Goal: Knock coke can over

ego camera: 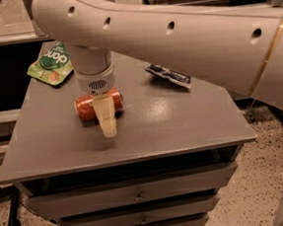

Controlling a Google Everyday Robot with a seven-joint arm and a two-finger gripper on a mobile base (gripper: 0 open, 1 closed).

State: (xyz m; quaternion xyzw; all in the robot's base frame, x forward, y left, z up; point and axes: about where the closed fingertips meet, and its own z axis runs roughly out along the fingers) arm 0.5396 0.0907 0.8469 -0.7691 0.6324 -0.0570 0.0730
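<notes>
On the grey desk [182, 121], left of centre in the view, the coke can [85, 108] lies on its side, long axis running roughly left-right. It's red w/ some white print; the ends can't be made out. Its middle is hidden by the claw [106, 122], so only the left part and a bit of the right part show.

The claw hangs from a pale round wrist right above the can and points down at the desk. Only one cream, wedge-shaped piece of it shows, crossing in front of the can's middle, w/ its tip lower in the view than the can, over bare desk top. Apart or together: can't tell from this angle. Can't tell either whether the claw touches the can or is just above it. A faint shadow sits on the desk just below the tip.

The big off-white arm [184, 32] comes in from the right side of the view and spans the top of it, w/ a row of small dark holes along it.

Other stuff on the desk:
- green snack bag [51, 64] at the far left corner, lying flat, partly over the edge, well apart from the can.
- dark blue wrapper [168, 76] toward the far right, lying flat, partly under the arm in the view, also well apart from the can.

Under the desk top there are grey drawers [139, 197], stacked. Speckled floor [247, 195] to the right.
</notes>
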